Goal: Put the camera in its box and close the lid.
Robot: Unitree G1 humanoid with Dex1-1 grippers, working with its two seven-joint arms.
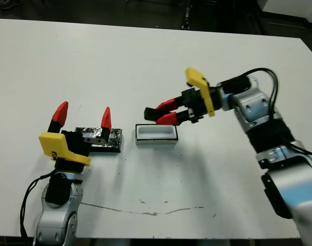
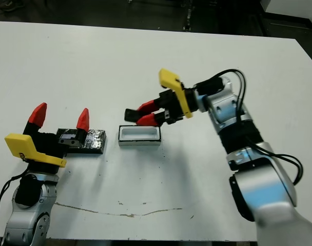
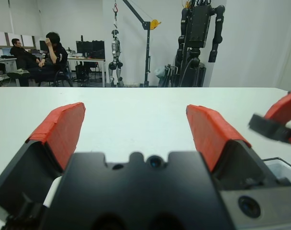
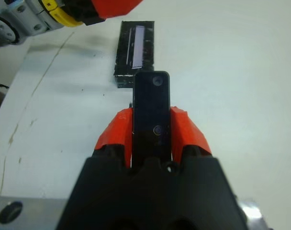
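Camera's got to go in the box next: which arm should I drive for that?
The right. The right gripper is already shut on the camera and hangs just above the open box. The left gripper is open and holds nothing, over by the lid, well placed for closing afterwards.

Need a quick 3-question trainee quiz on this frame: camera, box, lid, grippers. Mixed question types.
1. True or false: the camera already lies in the box.
2. Which gripper holds the camera: A) left gripper B) right gripper?
3. Fill in: the lid lies on the table on the box's ____ side.

Key: 1 false, it is clamped above the box, which has nothing in it. 2 B; the left fingers are spread. 3 left.
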